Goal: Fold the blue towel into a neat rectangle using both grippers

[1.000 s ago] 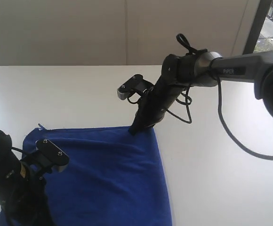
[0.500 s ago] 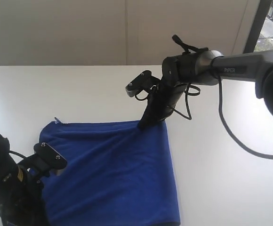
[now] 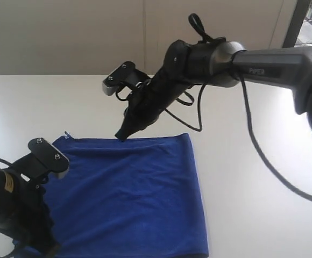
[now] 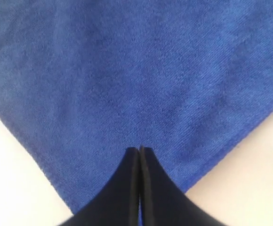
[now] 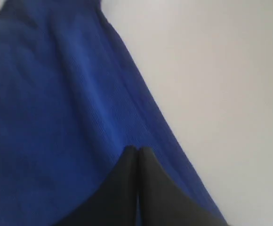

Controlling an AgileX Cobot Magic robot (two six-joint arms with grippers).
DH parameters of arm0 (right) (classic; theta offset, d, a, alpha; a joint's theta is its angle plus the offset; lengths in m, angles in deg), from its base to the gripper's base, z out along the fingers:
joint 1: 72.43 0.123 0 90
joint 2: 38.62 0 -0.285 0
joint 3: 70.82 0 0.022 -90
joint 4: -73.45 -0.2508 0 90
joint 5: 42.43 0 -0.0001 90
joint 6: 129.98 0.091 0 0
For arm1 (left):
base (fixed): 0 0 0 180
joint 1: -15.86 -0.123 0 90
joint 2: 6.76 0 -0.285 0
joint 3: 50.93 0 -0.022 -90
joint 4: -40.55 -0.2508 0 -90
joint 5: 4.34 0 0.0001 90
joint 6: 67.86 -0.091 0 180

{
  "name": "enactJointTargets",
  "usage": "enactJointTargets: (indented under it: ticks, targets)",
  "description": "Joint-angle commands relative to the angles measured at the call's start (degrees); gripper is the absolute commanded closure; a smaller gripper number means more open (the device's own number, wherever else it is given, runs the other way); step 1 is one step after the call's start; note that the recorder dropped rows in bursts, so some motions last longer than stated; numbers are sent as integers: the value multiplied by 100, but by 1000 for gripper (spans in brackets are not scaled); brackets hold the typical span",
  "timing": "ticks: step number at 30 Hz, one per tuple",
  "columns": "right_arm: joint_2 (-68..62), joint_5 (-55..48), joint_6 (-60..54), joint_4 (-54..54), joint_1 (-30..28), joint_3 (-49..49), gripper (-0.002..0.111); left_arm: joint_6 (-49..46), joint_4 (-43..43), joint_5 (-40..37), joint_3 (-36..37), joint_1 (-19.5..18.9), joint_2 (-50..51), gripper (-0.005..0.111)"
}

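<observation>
The blue towel [image 3: 129, 193] lies flat on the white table [image 3: 253, 177] as a rough rectangle, its near edge cut off by the frame. My right gripper [image 3: 121, 134] is shut, and its tip hovers above the towel's far edge, left of the middle. In the right wrist view the closed jaws [image 5: 137, 149] sit over the towel [image 5: 47, 94] just inside its edge. My left gripper [image 3: 52, 248] is shut at the towel's near left corner. The left wrist view shows its jaws [image 4: 140, 149] closed over the towel [image 4: 136, 70] near that corner, with the cloth pinched between them.
A loose black cable [image 3: 253, 145] hangs from the right arm's grey sleeve and trails over the table to the right of the towel. The left arm's body [image 3: 11, 209] stands on the towel's left side. A wall runs behind the table's far edge.
The towel slid to the right and now lies flatter. The right gripper moved from the far right corner leftward along the far edge. The left arm rose a little.
</observation>
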Motion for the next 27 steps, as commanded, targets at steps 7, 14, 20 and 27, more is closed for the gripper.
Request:
enactJointTargets:
  ticks: [7,14,20,27]
  targets:
    - [-1140,-604,-400,-748,209,1243,108,472,-71,553,707,-33,-30,107]
    - [-1404,-657,-433,-883,222,1405,108,510,-71,662,835,-33,-30,107]
    - [-1522,-287,-422,-805,222,1417,108,556,-71,630,835,-33,-30,107]
    - [-1558,-39,-411,-649,210,1417,108,556,-71,630,835,-33,-30,107]
